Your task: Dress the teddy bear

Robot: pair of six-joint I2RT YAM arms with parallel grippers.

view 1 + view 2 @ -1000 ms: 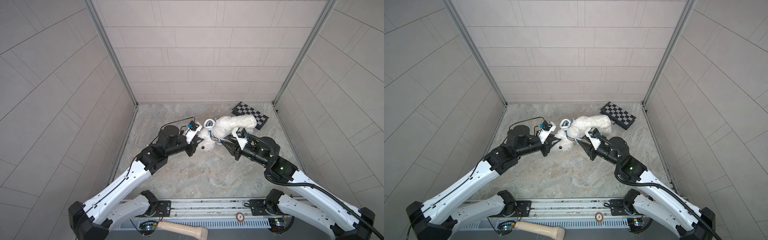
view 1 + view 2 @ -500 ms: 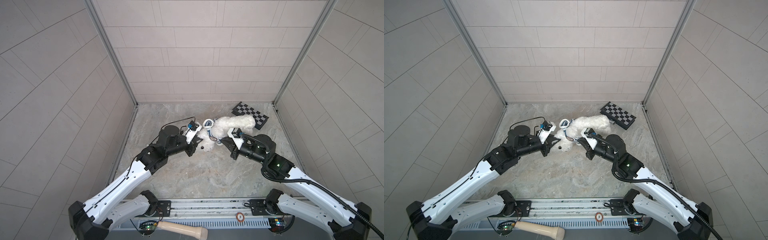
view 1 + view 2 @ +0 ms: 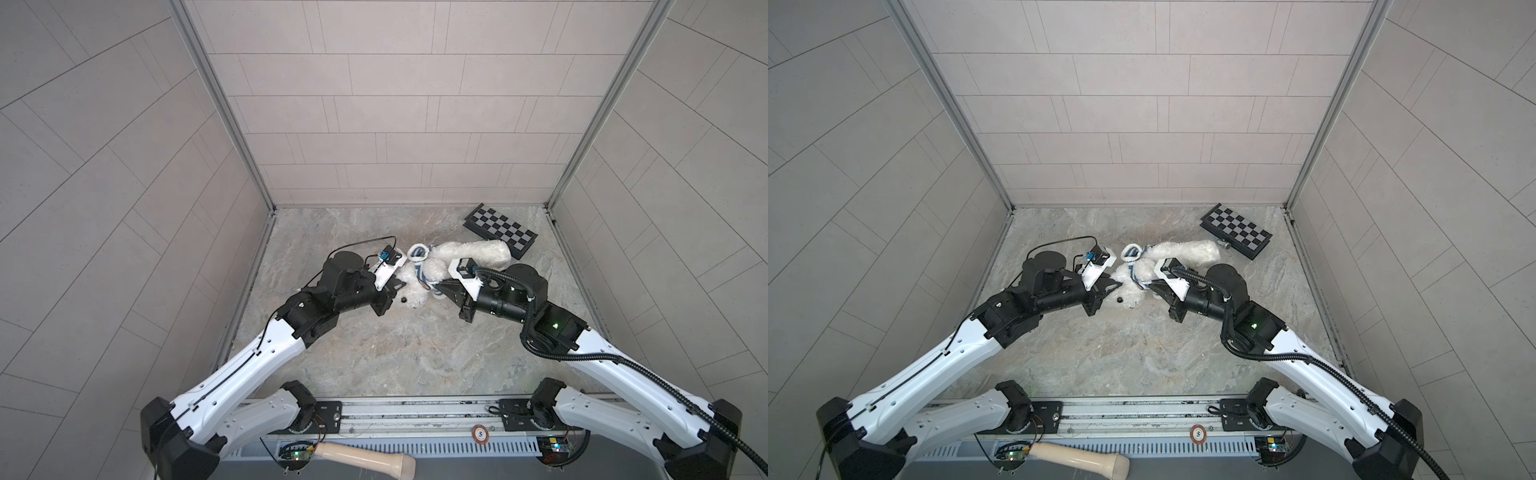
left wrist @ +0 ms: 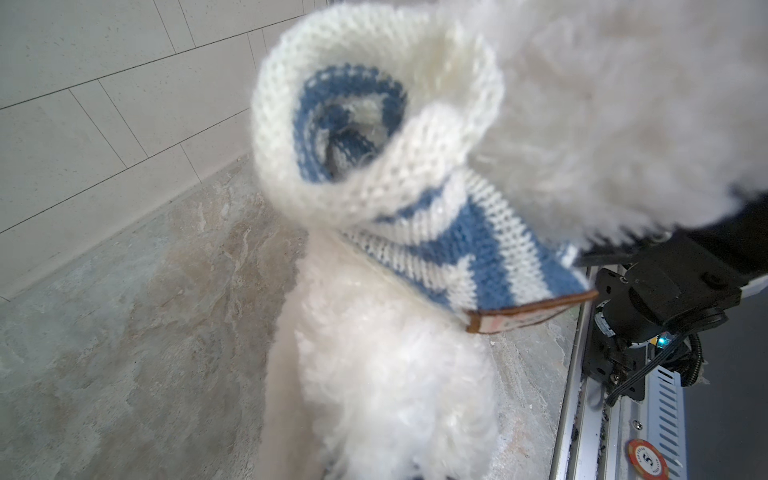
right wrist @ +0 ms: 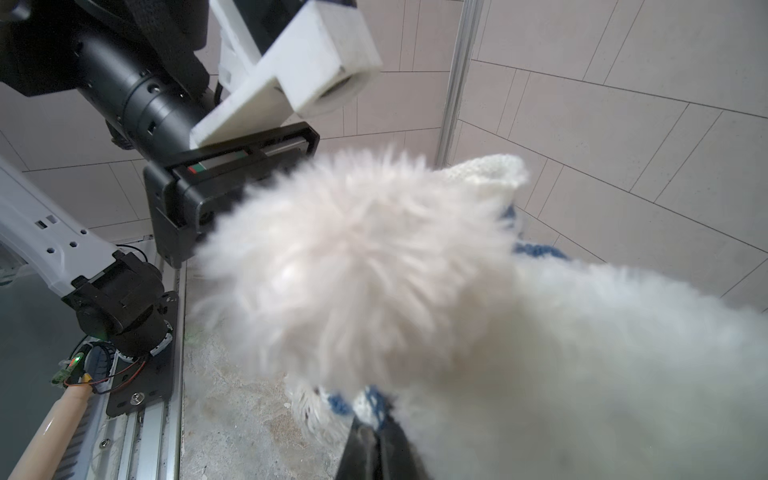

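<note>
The fluffy white teddy bear point(image 3: 478, 251) point(image 3: 1187, 251) lies on the marble floor between both arms. A blue-and-white striped knit shirt point(image 3: 419, 259) point(image 3: 1131, 255) is bunched around its upper body. My left gripper point(image 3: 397, 286) point(image 3: 1113, 286) is pressed against the bear's head; in the left wrist view fur point(image 4: 395, 374) hides its fingers, below the shirt point(image 4: 457, 249) and its brown badge. My right gripper point(image 5: 371, 430) point(image 3: 436, 289) is shut on the shirt's blue-white hem point(image 5: 365, 403) under the bear's fur point(image 5: 374, 270).
A folded chessboard point(image 3: 500, 228) point(image 3: 1235, 230) lies at the back right, close to the bear's far limb. Tiled walls close in three sides. The base rail point(image 3: 415, 411) runs along the front, with a wooden handle point(image 3: 365, 457) and a red chip point(image 3: 480, 433) by it.
My right gripper has moved left, closer under the bear, and closed on the shirt's hem. The left arm has moved slightly right and toward the front.
</note>
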